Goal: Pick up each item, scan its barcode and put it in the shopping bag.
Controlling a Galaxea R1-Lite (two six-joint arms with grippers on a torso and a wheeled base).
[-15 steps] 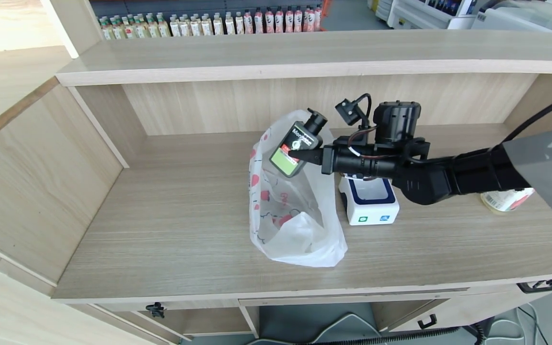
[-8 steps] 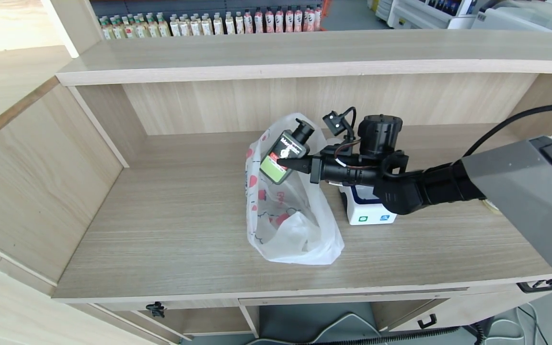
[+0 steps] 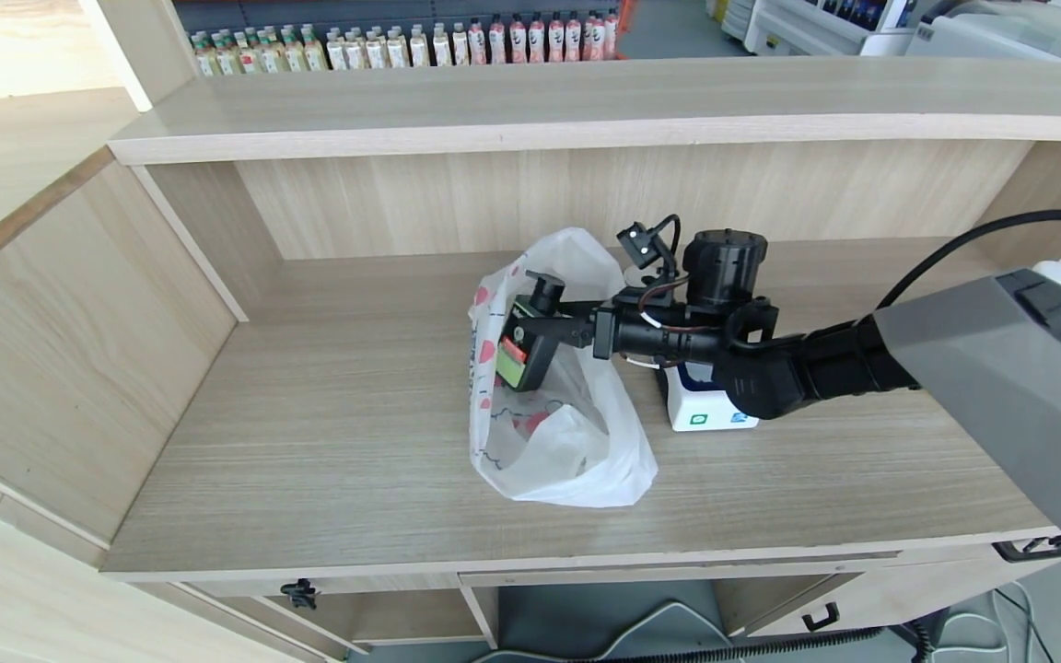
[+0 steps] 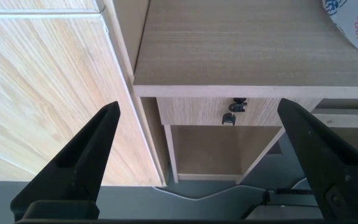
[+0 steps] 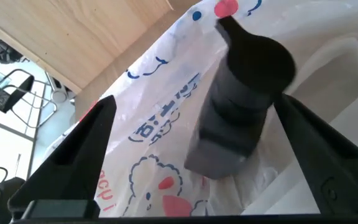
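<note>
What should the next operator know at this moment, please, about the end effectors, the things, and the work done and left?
Left end effector: open, empty, by the front edge of the counter.
Right end effector: open, around the bottle at the mouth of the bag.
Scanner: on the counter beside the bag.
Done: bottle brought to the bag.
Left: let it fall in, pull the arm back.

Bright, even light fell on the wooden counter [image 3: 328, 442] in the head view; the wooden panel at upper left glared pale, the shopping bag [image 3: 586, 460] shone white, and soft shadow lay beneath the upper shelf [image 3: 586, 101].
</note>
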